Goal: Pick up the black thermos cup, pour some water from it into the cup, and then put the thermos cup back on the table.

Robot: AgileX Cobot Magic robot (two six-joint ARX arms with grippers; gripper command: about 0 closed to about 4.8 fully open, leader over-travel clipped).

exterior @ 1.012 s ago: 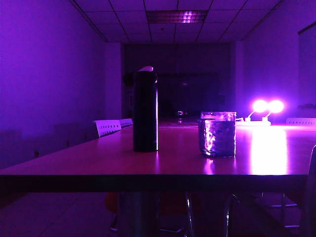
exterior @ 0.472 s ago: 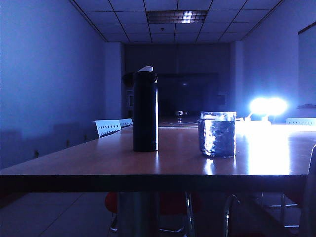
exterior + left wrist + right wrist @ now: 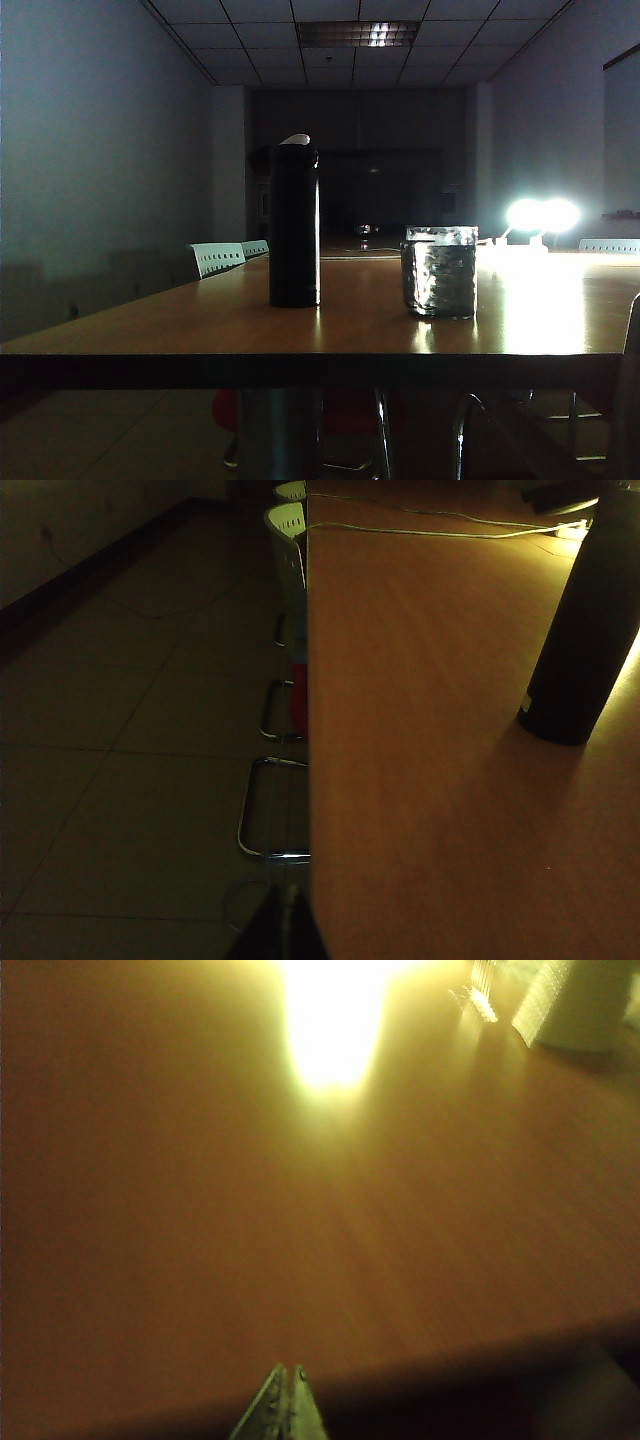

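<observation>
The tall slim black thermos cup with the pale rounded flip lid (image 3: 294,225) hasn't budged in the last second, and neither has the short clear glass tumbler with the bumpy wall (image 3: 440,271). Apart from my right tool moving, the only real change is the room light, which went from purple through blue to a plain dim warm tone. So my guess is I'm right at the start: nothing picked up, nothing poured.

The thermos stands upright on the long wooden-topped table (image 3: 200,325), left of the glass and well apart from it. It's smooth, matte, a plain cylinder, so it should be easy to pinch around the body, though maybe a bit slick. I can't tell if the glass has any water in it; its knobbly wall just catches the glare from the bright lamps (image 3: 541,215) at the far end.

My left tool (image 3: 283,930) hangs off the table's near edge, its tips pinched together, holding nothing. My right tool (image 3: 288,1400) sits low over bare wood, tips also pressed together and empty; that view is blurry, with the glass out of sight
</observation>
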